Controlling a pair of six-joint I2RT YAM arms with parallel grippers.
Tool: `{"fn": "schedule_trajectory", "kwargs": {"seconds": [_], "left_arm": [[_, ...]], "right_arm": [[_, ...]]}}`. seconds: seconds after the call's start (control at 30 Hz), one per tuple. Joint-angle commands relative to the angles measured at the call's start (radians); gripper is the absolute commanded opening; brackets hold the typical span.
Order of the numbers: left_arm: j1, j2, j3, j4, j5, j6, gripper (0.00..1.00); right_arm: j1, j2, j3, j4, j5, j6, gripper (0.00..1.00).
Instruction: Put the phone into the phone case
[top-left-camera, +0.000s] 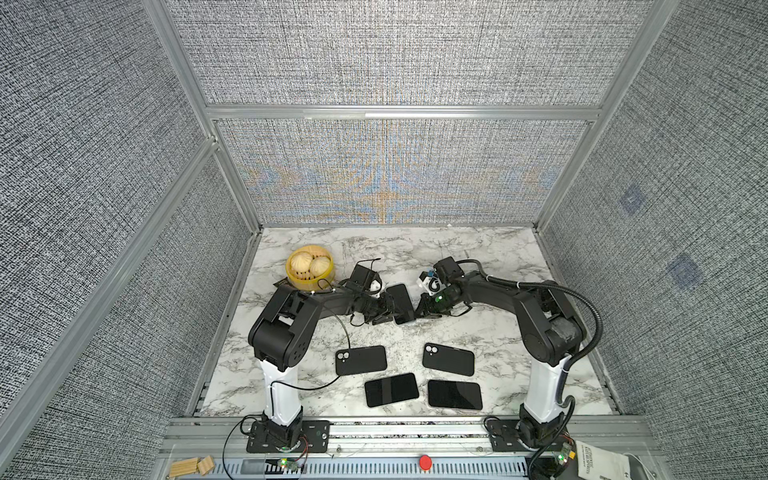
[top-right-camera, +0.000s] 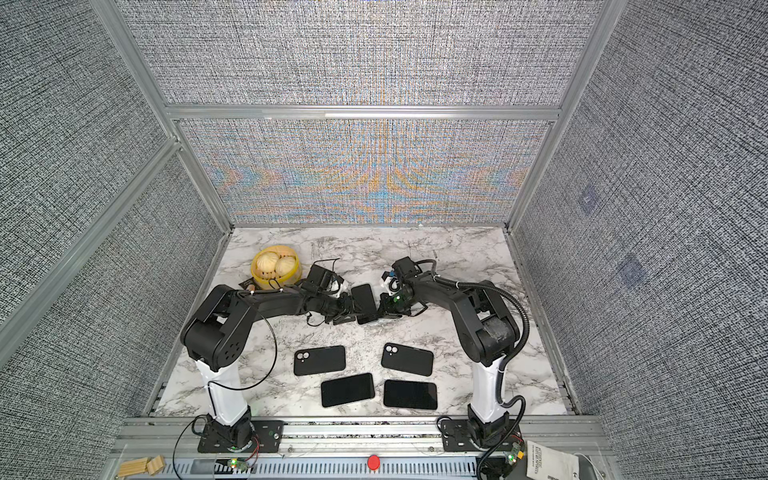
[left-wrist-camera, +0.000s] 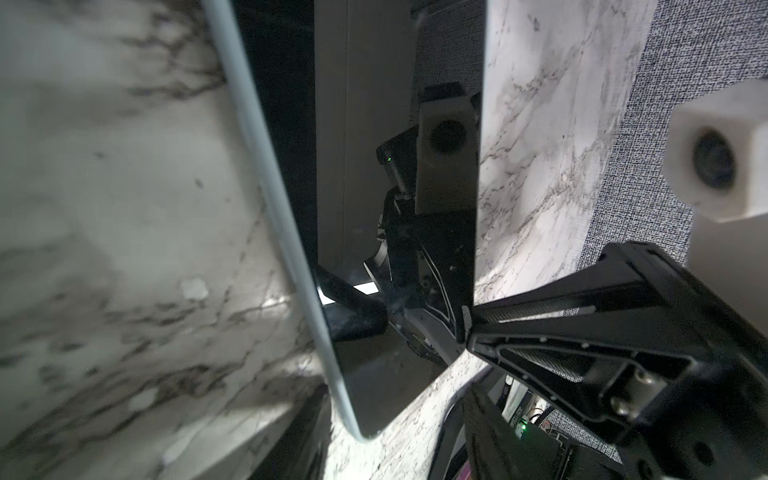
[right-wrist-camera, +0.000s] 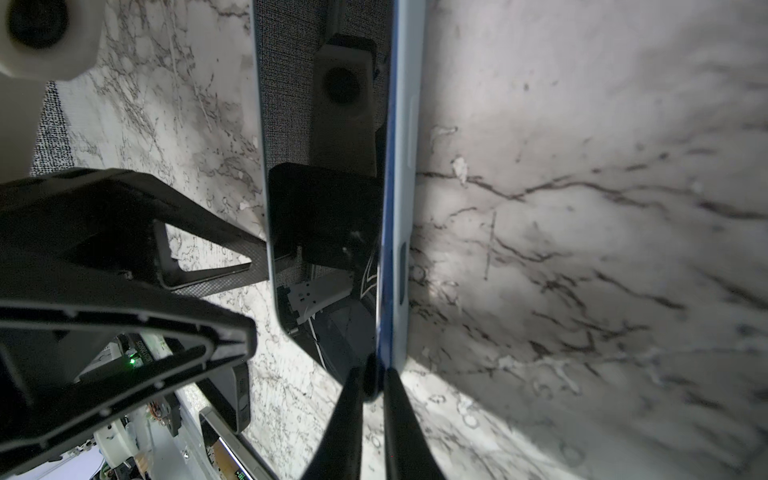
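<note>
At the centre of the marble table (top-left-camera: 490, 257), the right gripper (top-left-camera: 422, 313) is pinched onto one long edge of a phone (top-left-camera: 401, 302). The left gripper (top-left-camera: 384, 315), jaws part-way apart, meets the opposite edge, probably bracing it so it can be raised. Nearer the front, well apart from it, lie two black phone cases (top-left-camera: 360, 360) (top-left-camera: 449, 359), backs up, contents hidden, and two more phones (top-left-camera: 391, 389) (top-left-camera: 454, 394), screens up. The yellow steamer basket (top-left-camera: 305, 284) holds two buns (top-left-camera: 300, 261) (top-left-camera: 321, 266).

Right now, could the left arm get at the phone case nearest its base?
Probably yes: that phone case lies flat on the table, nothing on it. The left end effector is at the tilted phone, though, and a black cable loops beside the case.
</note>
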Motion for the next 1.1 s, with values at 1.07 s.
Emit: {"fn": "schedule_trajectory", "kwargs": {"seconds": [1.07], "left_arm": [[-0.003, 0.035, -0.037, -0.011, -0.023, 0.021, 0.42]], "right_arm": [[0.035, 0.001, -0.036, 0.015, 0.051, 0.008, 0.1]]}}
